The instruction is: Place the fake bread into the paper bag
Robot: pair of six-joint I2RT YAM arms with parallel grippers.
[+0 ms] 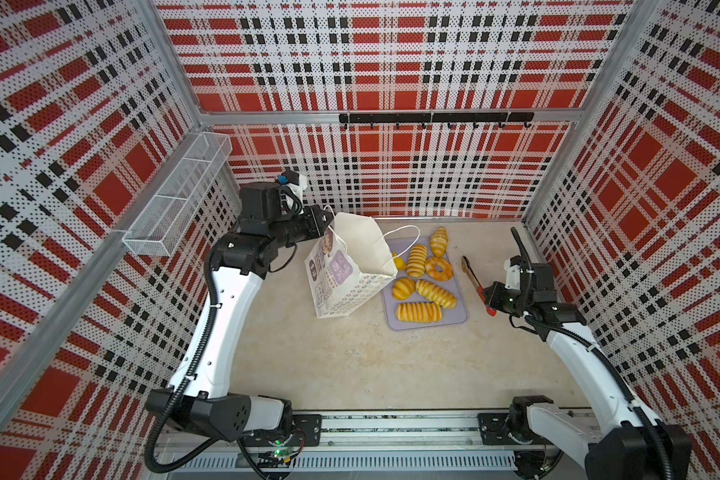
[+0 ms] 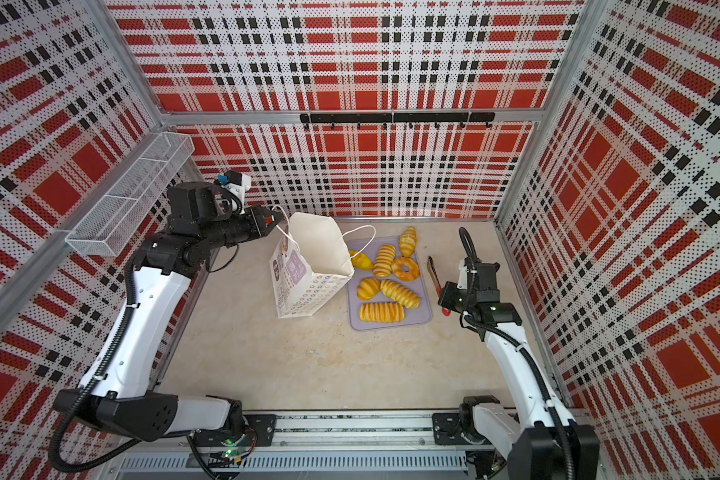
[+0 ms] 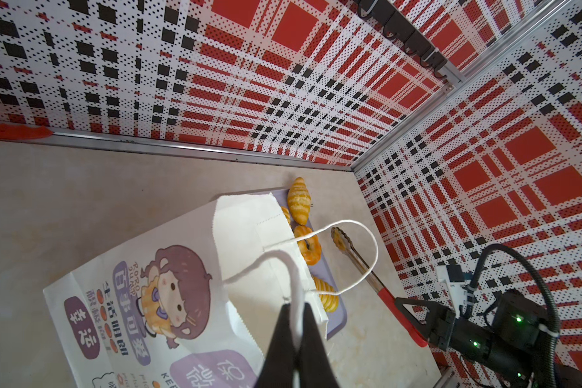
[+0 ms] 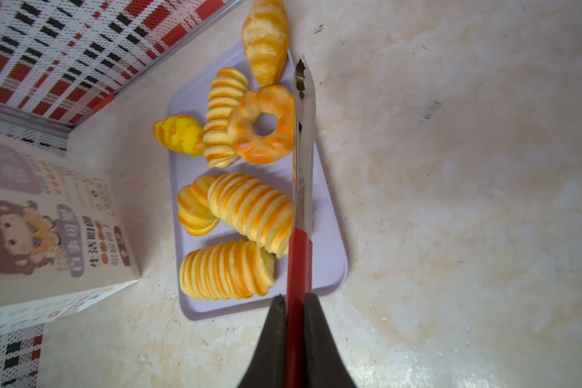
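Holding step: bag handle and tongs are both in hand; I judge this as the set-up just before the first pick, with no bread lifted yet.
Right gripper (image 4: 295,299): jaws clamped on the red handle of the tongs (image 4: 303,134), which lie alongside the tray's right edge; one pair of tongs.
Tray (image 1: 458,319): one, lilac, flat on the table.
Bread (image 1: 418,312): seven pieces counted, all on the tray: three ridged loaves, one shell-shaped bun, one ring donut, one croissant at the far end, and one yellow piece half hidden behind the bag.
Paper bag (image 1: 350,266): one, standing just left of the tray and leaning; two cord handles; its inside is not visible.
Left gripper (image 3: 295,307): jaws pinched on one cord handle (image 3: 293,278); the other loop hangs free.
Next move: likely calls for the tongs' tips to straddle a near loaf while the left arm holds the bag's mouth open and steady.
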